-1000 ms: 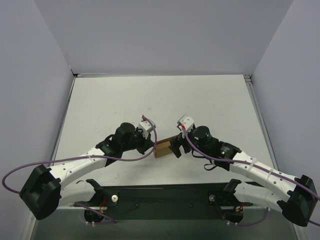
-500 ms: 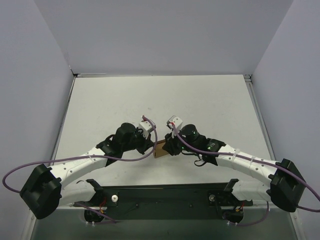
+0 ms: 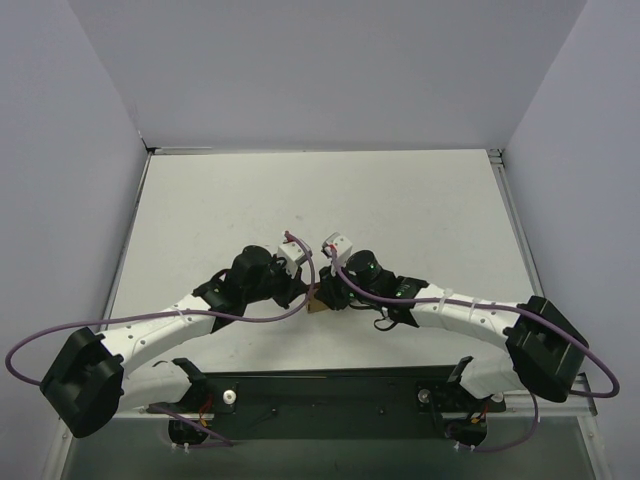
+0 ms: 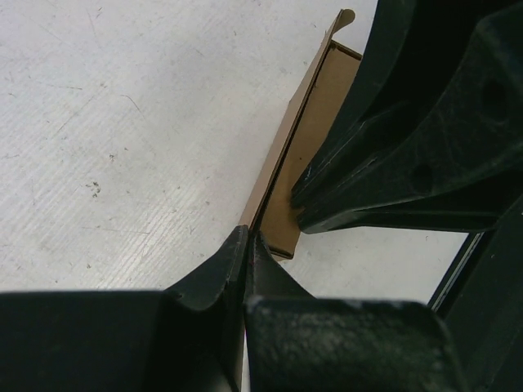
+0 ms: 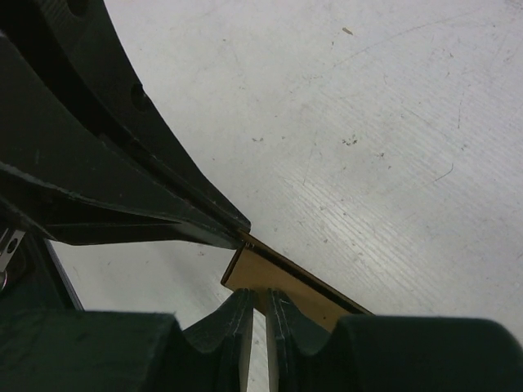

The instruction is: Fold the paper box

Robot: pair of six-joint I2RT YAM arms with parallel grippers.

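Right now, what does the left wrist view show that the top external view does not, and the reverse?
Only the left wrist view: the paper box close up, seen nearly edge-on, with a small tab at its far end, and the left claw pinched on its near corner. Only the top external view: the left arm and right arm in full, the dark mounting plate and the grey walls. Both: the right claw meeting the box from the other side, and the pale table.
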